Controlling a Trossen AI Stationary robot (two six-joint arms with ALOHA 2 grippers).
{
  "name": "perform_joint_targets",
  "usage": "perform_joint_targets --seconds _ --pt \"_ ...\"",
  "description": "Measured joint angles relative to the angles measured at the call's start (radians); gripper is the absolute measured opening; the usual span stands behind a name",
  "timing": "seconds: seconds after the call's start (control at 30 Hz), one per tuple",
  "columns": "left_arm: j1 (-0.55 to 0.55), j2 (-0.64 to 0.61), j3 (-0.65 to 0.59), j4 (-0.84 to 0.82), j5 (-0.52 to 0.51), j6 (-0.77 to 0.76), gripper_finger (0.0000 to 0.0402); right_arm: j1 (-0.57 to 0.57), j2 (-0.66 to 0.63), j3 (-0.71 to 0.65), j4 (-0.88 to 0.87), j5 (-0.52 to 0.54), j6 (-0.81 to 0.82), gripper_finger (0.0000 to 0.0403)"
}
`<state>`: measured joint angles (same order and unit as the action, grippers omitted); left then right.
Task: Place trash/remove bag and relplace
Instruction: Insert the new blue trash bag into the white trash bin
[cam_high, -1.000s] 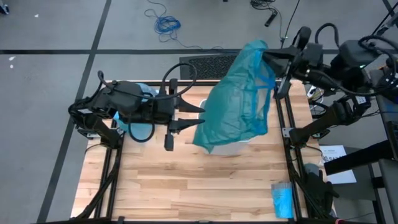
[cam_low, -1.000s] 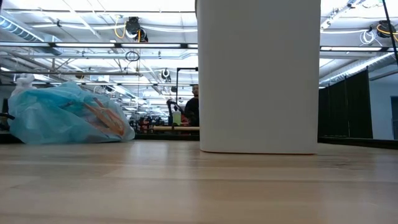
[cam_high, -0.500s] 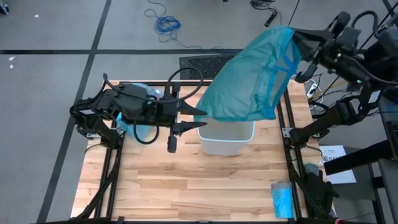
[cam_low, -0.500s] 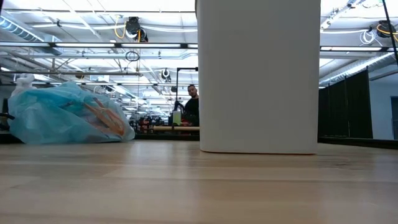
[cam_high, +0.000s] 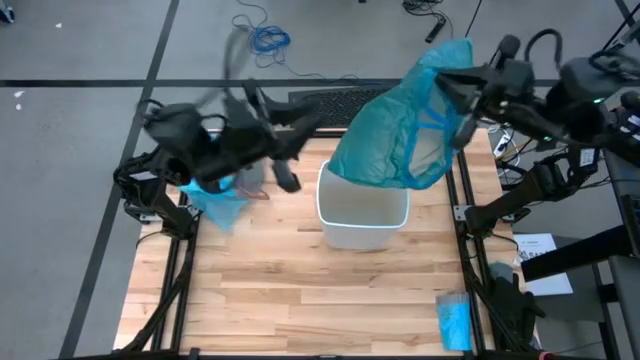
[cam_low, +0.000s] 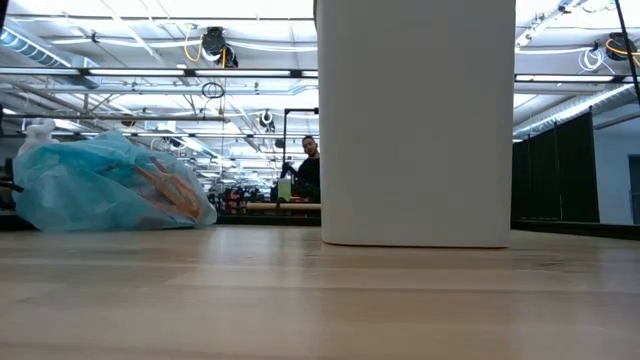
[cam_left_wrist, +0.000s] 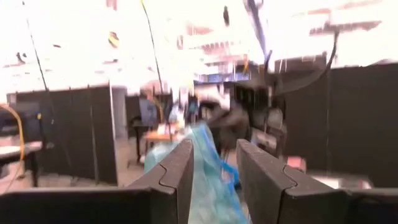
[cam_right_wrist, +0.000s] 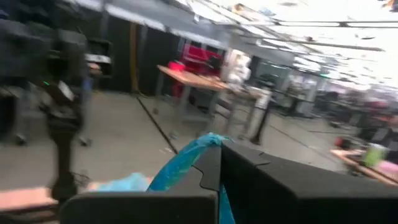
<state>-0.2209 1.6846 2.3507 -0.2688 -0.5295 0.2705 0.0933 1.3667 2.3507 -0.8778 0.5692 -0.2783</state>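
High view | right gripper (cam_high: 458, 88) pinching teal bag (cam_high: 395, 135) above white bin (cam_high: 363, 208) | left gripper (cam_high: 290, 150) fingers slightly apart, empty

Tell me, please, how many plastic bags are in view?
2: a teal-green bag hanging from the right gripper above the white bin, and a filled light-blue bag on the table's left side.

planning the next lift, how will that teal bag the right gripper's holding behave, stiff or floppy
Likely floppy: the teal bag hangs in loose folds from the right gripper, shut on its top edge. Probably light, since it billows above the white bin rather than hanging straight down. The thin film could slip or swing as the arm moves.
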Motion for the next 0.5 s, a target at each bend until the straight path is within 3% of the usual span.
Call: perform_joint_targets --seconds 0.07,0.27,0.5 --pt "-0.002 -0.002 0.002 0.009 0.020 0.001 0.0118 0.000 -0.004 0.006 -0.001 -0.042 0.028 0.0000" --pt "-0.005 0.034 -0.002 -0.203 0.104 -0.003 0.0118 0.000 -0.004 0.005 -0.099 -0.088 0.112 0.0000" --pt "-0.041 0.096 -0.002 -0.153 0.100 -0.004 0.0118 0.000 -0.005 0.005 -0.238 -0.141 0.124 0.0000"
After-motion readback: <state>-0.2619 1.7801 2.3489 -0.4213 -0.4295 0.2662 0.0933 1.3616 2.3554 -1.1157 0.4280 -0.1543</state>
